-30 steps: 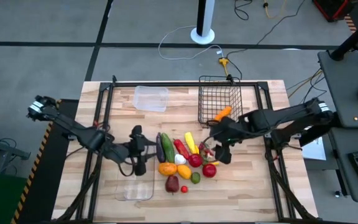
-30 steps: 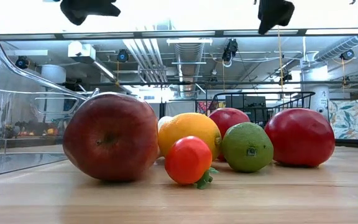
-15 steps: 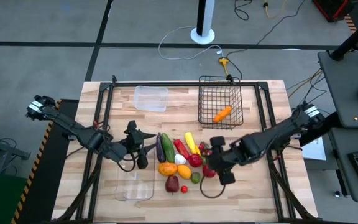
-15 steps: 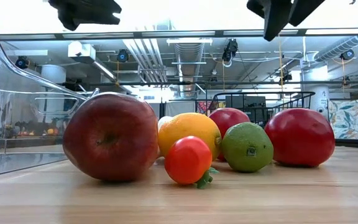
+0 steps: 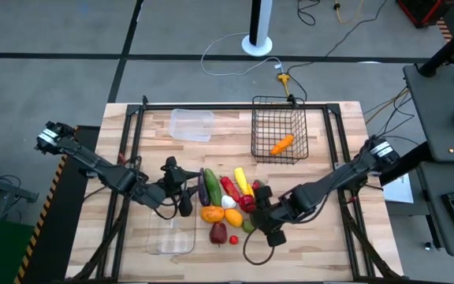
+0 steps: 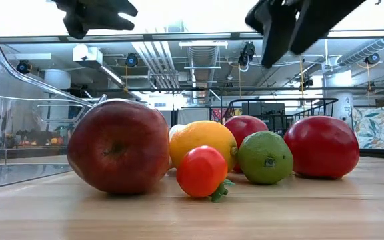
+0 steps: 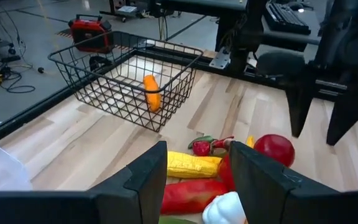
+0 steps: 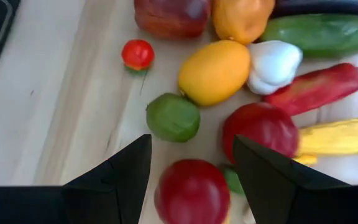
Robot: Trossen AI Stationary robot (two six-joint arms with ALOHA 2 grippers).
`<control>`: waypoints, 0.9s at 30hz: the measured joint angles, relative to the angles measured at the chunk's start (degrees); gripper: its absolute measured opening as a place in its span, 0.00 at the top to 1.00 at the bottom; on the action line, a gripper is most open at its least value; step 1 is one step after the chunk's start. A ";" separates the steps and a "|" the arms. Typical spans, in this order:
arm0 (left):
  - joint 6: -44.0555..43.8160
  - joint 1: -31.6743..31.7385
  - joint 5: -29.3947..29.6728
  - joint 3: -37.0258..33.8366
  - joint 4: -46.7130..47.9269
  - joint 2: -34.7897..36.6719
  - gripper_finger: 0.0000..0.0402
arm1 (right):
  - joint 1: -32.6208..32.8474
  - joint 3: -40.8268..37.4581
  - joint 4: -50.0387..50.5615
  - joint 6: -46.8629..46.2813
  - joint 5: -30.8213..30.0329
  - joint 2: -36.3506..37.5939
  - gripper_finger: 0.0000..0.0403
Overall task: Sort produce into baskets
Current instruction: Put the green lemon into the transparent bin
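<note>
Landmark for all places: the black wire basket [image 5: 279, 128], standing at the far side of the table [image 5: 329, 244] with one orange carrot [image 5: 282, 144] lying in it; the clear square tub [image 5: 191, 125] sits beside it, away toward the left arm's side; the long clear tray [image 5: 173, 233] lies at the near edge, well apart from the basket, on the left arm's side.

Produce pile [image 5: 228, 201] — spread on the wood between basket and tray, nearer the front edge than the basket; eggplant, cucumber, red pepper and yellow piece lie side by side, long axes running roughly basket-ward to front edge; round items sit at the front end of the pile.

Key relation: right gripper [image 5: 268, 225] hangs over the round items at the corner of the pile that lies straight front of the basket; in the right wrist view the large red fruit [image 8: 192, 190] sits directly between its two fingers [image 8: 114, 180], just below, with the green lime [image 8: 173, 116] just beyond; round thing, so no axis to match; my read is a straight drop would take it.

Right gripper: jaws moderately apart, holding nothing, not visibly touching.

Left gripper [image 5: 181, 184]: over the pile's tray-side edge, beside the eggplant [image 5: 202, 188]; fingers part open, empty; it looks toward the basket across yellow corn [image 7: 194, 164] and red pepper [image 7: 194, 193].

Right arm nearer the large red fruit; left nearer the long vegetables.
</note>
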State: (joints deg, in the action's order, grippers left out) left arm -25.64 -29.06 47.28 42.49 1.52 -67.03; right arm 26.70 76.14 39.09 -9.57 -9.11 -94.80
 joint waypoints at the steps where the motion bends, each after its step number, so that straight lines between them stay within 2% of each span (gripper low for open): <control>1: 0.21 0.00 -0.61 0.11 -0.02 0.12 0.61 | 0.00 0.00 -0.07 -0.28 0.06 -0.85 0.46; 5: 0.86 0.02 -4.56 1.54 0.03 0.29 0.61 | -0.07 0.70 0.31 -3.28 0.39 -3.33 0.44; 13: 0.64 -1.68 -4.72 4.73 -0.33 -2.51 0.61 | 1.13 1.58 -0.29 -1.03 0.07 -3.26 0.25; 16: 0.79 -1.55 -4.29 5.75 -0.41 -4.16 0.61 | 1.74 1.57 -1.14 0.59 0.05 -3.55 0.21; 24: 7.20 -1.60 -4.24 8.32 -0.20 -5.48 0.61 | 1.79 1.97 -5.14 0.13 -1.25 -7.64 0.21; 27: 6.56 -1.75 -4.37 9.87 -0.24 -5.32 0.61 | 2.24 2.85 -5.35 -2.38 -0.71 -8.98 0.23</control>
State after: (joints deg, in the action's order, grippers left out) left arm -19.08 -30.81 42.91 52.36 1.28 -72.36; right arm 28.94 78.99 33.74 -11.95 -9.82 -103.78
